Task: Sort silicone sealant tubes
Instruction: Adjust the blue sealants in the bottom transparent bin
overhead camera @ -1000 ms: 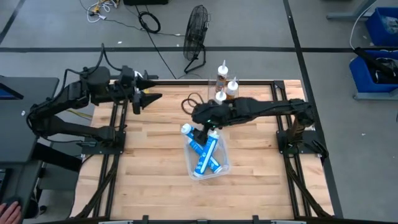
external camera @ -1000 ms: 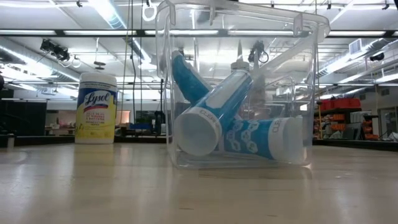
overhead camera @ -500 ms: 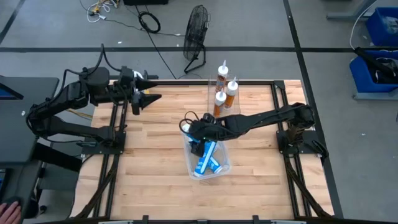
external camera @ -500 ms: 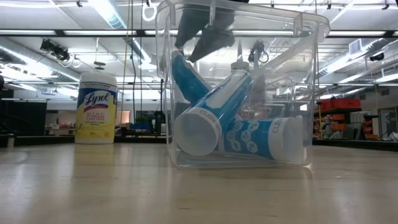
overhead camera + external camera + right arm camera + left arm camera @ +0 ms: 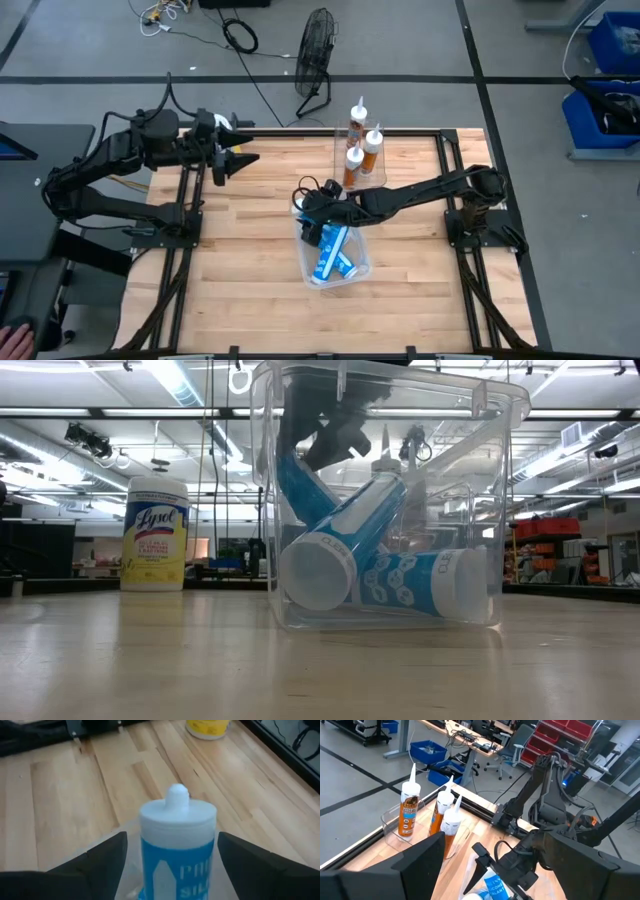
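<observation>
My right pincer reaches into the clear bin at frame centre, fingers spread wide either side of a blue tube, not yet touching. Next I judge: close and reseat it. Left pincer waits open, upper left.

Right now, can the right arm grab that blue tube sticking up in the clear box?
Probably yes. The right tool is already down inside the open-topped clear box, its open fingers on either side of the blue tube, with nothing between them. The left tool waits far away.
</observation>
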Robot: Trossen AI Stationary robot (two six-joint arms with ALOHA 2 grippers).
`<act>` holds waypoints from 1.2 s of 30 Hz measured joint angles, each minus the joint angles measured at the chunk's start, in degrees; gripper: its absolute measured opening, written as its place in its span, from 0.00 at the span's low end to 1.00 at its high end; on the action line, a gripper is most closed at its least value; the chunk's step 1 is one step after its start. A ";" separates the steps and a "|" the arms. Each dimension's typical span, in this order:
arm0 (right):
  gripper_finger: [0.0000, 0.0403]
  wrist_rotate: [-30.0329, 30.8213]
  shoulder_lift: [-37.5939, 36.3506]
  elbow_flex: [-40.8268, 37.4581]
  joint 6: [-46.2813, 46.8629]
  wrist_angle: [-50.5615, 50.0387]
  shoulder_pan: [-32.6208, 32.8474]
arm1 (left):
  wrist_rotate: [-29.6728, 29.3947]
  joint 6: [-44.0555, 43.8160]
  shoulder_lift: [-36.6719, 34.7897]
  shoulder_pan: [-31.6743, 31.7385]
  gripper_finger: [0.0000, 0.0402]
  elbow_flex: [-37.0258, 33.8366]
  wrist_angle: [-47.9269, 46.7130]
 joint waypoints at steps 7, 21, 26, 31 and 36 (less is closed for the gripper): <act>0.67 -0.10 0.04 -1.09 0.78 3.08 -0.88 | -0.42 -0.29 0.02 0.00 0.85 0.00 0.01; 0.48 5.22 0.07 -1.14 3.55 3.64 -1.25 | -0.87 -0.70 0.02 0.00 0.85 0.00 0.04; 0.48 9.61 -0.01 -1.14 4.09 3.60 -0.22 | -0.87 -0.73 0.02 0.00 0.85 0.00 0.06; 0.48 15.42 -0.62 -1.16 6.35 2.51 1.29 | -0.87 -0.73 0.03 0.00 0.85 0.00 0.04; 0.48 21.79 -0.72 -1.16 10.95 -0.25 3.06 | -0.88 -0.73 0.04 0.00 0.85 0.00 0.09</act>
